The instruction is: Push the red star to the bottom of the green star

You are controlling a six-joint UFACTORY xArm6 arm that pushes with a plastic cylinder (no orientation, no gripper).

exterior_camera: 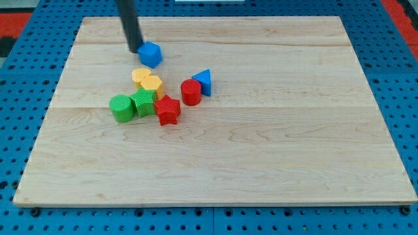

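Note:
The red star [168, 109] lies left of the board's middle, touching the right side of the green star [144, 102]. A green cylinder [121, 108] touches the green star's left side. My tip [134, 49] stands near the view's top left, just left of a blue block [151, 53]. It is well above the two stars, with the yellow blocks between.
Two yellow blocks [142, 75] [152, 84] sit just above the green star. A red cylinder [191, 92] and a blue triangle [203, 81] stand right of them. The wooden board [261, 143] lies on a blue pegboard.

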